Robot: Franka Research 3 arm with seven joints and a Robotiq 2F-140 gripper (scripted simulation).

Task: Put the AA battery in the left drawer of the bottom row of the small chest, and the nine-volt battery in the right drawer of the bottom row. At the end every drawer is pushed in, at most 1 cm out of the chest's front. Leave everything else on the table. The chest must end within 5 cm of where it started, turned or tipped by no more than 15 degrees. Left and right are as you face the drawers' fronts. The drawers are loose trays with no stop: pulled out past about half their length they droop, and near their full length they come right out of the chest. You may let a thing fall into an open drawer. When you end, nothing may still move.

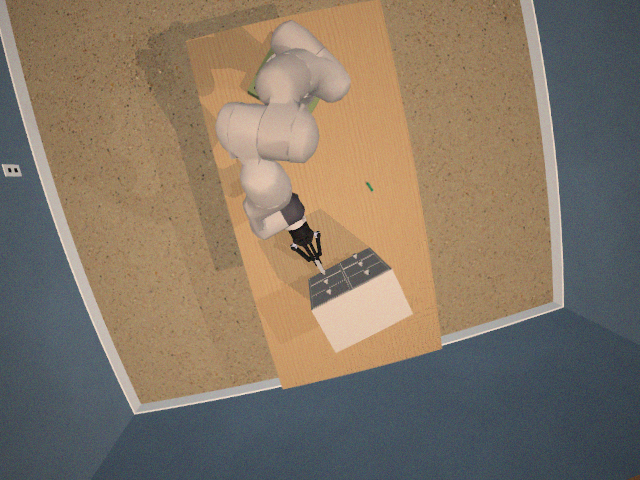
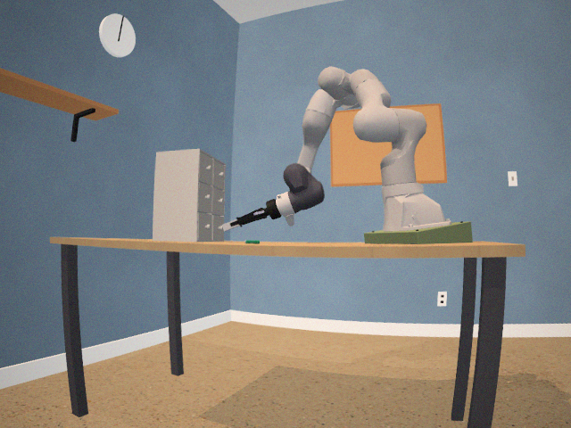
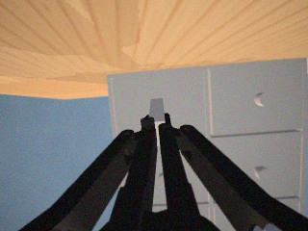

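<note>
I seem to be in a plain, office-like room: blue walls (image 1: 320, 418) (image 2: 285, 64), a round clock (image 2: 117, 35), a wooden shelf (image 2: 50, 94) and a framed tan board (image 2: 355, 152). My arm (image 1: 286, 131) (image 2: 318, 117) stands on a wooden desk (image 1: 356, 149) (image 2: 322, 249), which suggests a small robot lab. The floor (image 1: 491, 155) (image 2: 184, 368) is speckled brown.
</note>
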